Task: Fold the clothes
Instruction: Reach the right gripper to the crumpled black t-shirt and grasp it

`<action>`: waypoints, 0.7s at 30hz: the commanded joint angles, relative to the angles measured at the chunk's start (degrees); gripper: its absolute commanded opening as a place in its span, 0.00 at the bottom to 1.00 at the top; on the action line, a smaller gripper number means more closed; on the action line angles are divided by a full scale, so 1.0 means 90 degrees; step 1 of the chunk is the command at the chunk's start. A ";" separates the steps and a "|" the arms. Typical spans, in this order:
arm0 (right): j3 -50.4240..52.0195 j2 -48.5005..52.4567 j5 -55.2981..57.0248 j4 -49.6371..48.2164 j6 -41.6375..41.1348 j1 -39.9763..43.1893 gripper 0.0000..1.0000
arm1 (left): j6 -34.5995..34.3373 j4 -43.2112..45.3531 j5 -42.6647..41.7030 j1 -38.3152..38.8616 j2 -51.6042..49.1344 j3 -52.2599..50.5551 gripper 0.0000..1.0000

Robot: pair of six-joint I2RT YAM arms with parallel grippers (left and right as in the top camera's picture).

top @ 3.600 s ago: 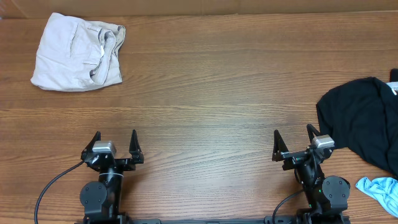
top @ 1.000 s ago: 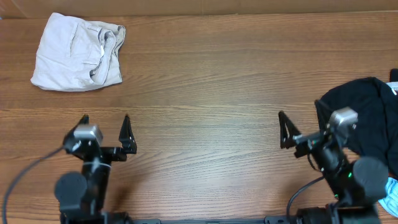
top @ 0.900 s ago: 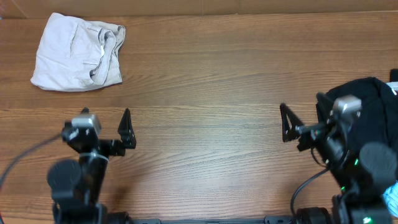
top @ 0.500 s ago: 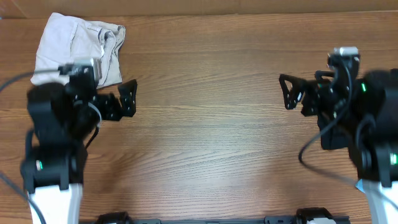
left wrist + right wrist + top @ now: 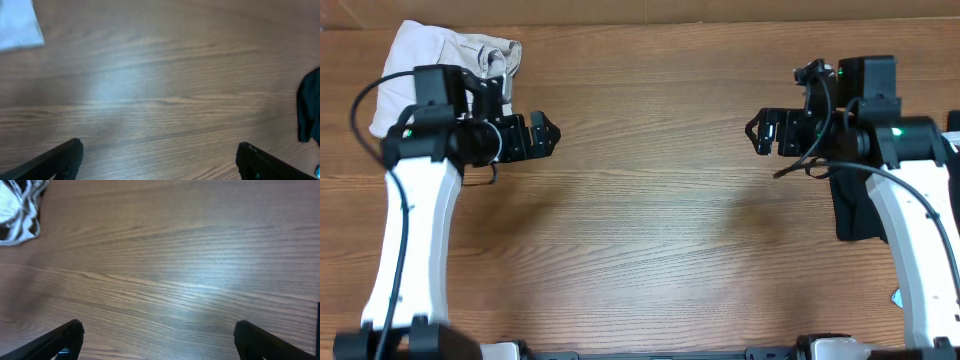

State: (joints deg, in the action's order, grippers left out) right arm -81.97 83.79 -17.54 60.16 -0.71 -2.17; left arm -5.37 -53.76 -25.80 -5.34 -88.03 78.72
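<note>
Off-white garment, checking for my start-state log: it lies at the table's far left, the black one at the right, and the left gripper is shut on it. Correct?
Not quite. The left gripper is open and empty over the table, as the left wrist view shows. The off-white garment does lie far left, the black garment at the right.

Wooden table (image 5: 650, 230) below me, brown, grain running 9 to 3 o'clock. Off-white garment (image 5: 430, 45) crumpled at 10 o'clock corner, flat on wood, partly hidden from overhead. Black garment (image 5: 847, 210) bunched at 3 o'clock edge, also partly hidden. Two garments well apart.
</note>
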 commanded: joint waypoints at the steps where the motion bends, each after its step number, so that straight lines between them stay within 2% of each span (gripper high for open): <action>1: -0.0192 0.0100 0.0313 -0.0015 0.0049 0.0078 1.00 | 0.0151 0.0022 -0.0447 -0.0029 -0.0527 0.0121 1.00; 7: -0.0192 0.0109 0.1855 -0.0005 -0.0748 0.0726 1.00 | 0.0172 0.0464 -0.0969 -0.0029 -0.1107 0.0124 1.00; 10: -0.0192 0.0112 0.2528 -0.0024 -0.1078 0.1426 1.00 | 0.0170 0.0678 -0.0976 -0.0029 -0.1137 0.0124 1.00; 17: -0.0185 0.0165 0.2722 -0.0406 -0.1797 0.3623 0.99 | 0.0168 0.0869 -0.1117 -0.0024 -0.1134 0.0143 1.00; 19: -0.0180 0.0260 0.2710 -0.0627 -0.1911 0.4126 0.92 | 0.0168 0.0848 -0.1124 -0.0024 -0.1134 0.0143 1.00; 21: -0.0158 0.0444 0.2705 -0.0838 -0.2174 0.4478 0.91 | 0.0170 0.0784 -0.1299 -0.0024 -0.1134 0.0143 1.00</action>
State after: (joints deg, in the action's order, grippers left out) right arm -82.17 85.89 5.67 53.98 -15.73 35.00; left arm -5.37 -46.33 -34.70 -5.34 -98.37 78.76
